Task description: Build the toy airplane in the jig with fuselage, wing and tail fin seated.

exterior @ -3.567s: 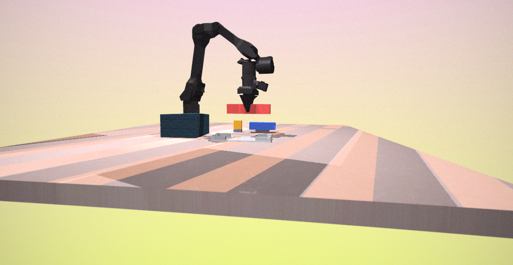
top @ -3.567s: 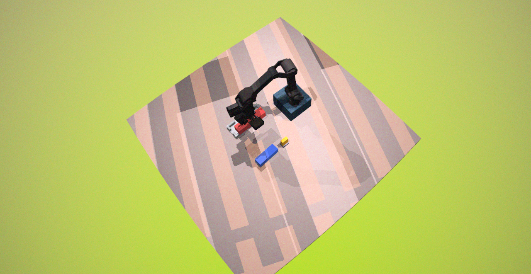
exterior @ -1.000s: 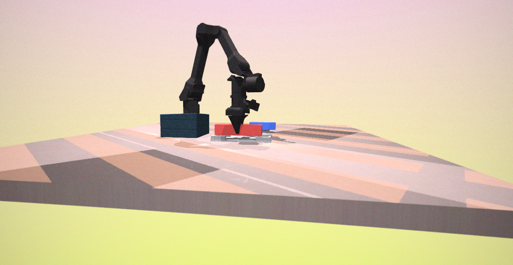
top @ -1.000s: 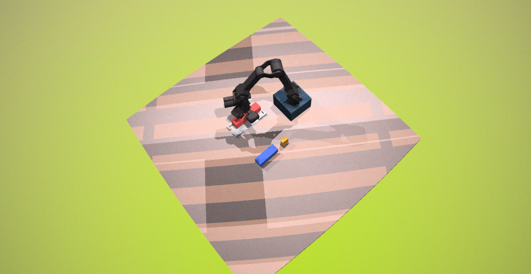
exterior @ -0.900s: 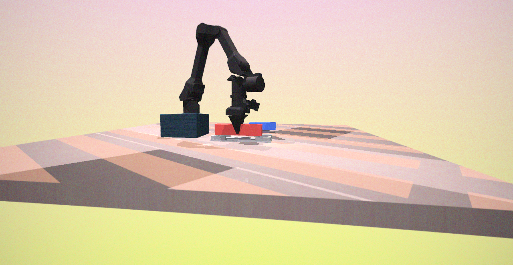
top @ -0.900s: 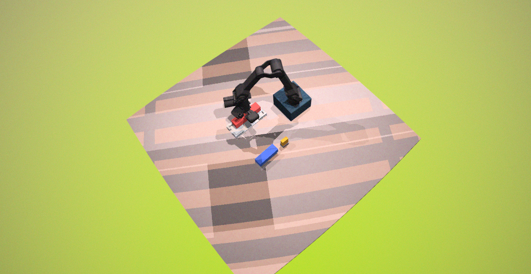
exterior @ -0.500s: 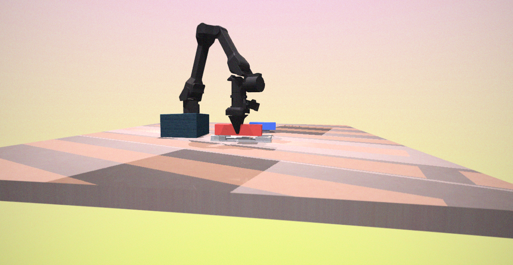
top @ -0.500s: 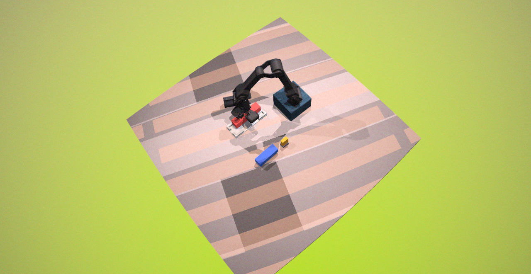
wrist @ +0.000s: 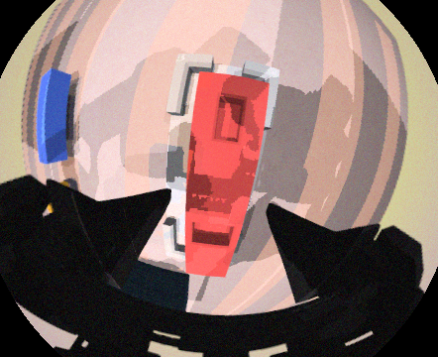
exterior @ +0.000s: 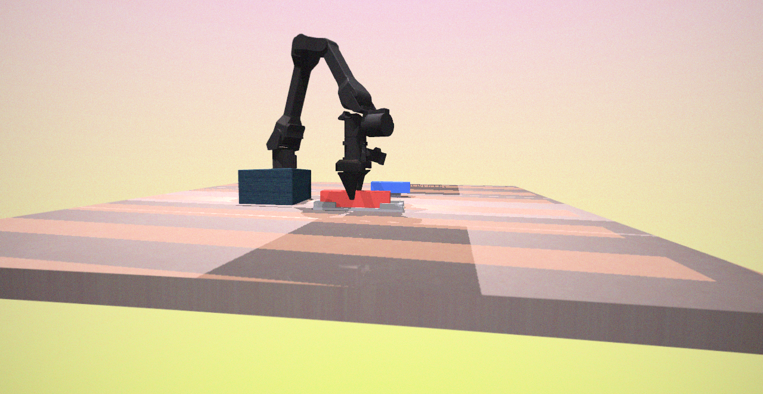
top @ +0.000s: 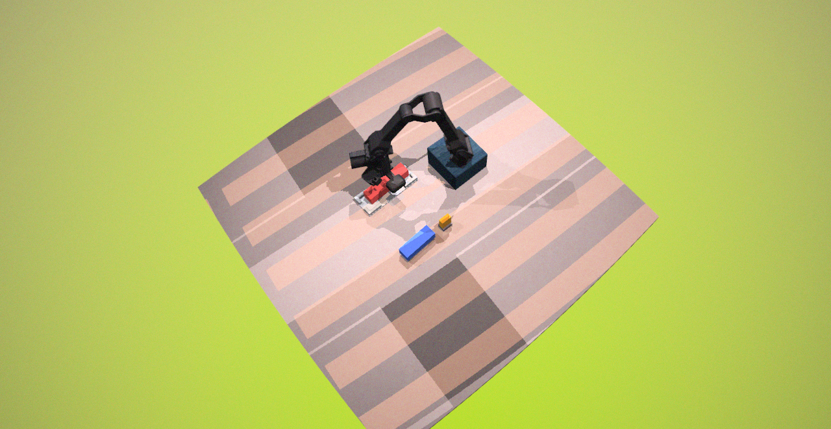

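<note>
The red fuselage [top: 402, 169] [exterior: 376, 198] [wrist: 219, 161] lies level, low in the pale jig [top: 372, 210] [exterior: 397, 207] [wrist: 177, 94], between its corner walls. Its two top sockets are empty. My gripper [top: 384, 183] [exterior: 356, 194] [wrist: 220, 201] is open, its fingers down on either side of the fuselage with a gap at each side in the wrist view. The blue wing [top: 416, 243] [exterior: 390, 186] [wrist: 54, 116] lies apart from the jig. The small orange tail fin [top: 445, 221] stands near one wing end; only slivers show in the wrist view, and it is hidden in the exterior view.
The dark blue base block [top: 457, 173] [exterior: 264, 186] [wrist: 160, 285] carries the arm, a little beyond the nose end of the fuselage. The striped table [top: 465, 333] [exterior: 373, 253] bears everything, with shadows around the jig.
</note>
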Robot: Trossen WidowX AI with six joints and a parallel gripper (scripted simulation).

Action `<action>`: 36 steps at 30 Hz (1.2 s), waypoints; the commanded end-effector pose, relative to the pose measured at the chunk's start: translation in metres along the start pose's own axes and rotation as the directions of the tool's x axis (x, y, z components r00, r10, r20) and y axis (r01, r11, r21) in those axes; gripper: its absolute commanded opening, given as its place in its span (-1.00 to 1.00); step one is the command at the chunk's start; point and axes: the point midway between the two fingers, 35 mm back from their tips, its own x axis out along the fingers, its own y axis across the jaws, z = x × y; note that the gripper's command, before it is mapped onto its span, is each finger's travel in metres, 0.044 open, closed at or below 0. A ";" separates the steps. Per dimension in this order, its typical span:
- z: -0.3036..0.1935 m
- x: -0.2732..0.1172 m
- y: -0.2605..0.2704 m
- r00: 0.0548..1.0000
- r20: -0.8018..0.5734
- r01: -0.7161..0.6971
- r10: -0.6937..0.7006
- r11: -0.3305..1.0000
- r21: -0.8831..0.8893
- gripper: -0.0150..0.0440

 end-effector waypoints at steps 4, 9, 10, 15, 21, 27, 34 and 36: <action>0.004 -0.025 -0.002 1.000 0.000 0.003 -0.003 1.000 -0.001 1.00; 0.001 -0.104 0.000 1.000 -0.002 0.004 -0.004 1.000 -0.002 1.00; 0.001 -0.107 0.000 1.000 -0.002 0.004 -0.004 1.000 -0.002 1.00; 0.006 -0.107 -0.002 1.000 -0.001 0.004 -0.004 1.000 -0.002 1.00; 0.011 -0.109 0.002 1.000 0.000 0.003 -0.003 0.999 -0.050 1.00; 0.041 -0.105 0.056 1.000 0.005 -0.007 0.007 0.992 -0.128 1.00; 0.073 -0.103 0.150 1.000 0.007 -0.011 0.012 0.995 -0.102 1.00; 0.077 -0.102 0.181 1.000 0.007 -0.013 0.013 0.996 -0.086 1.00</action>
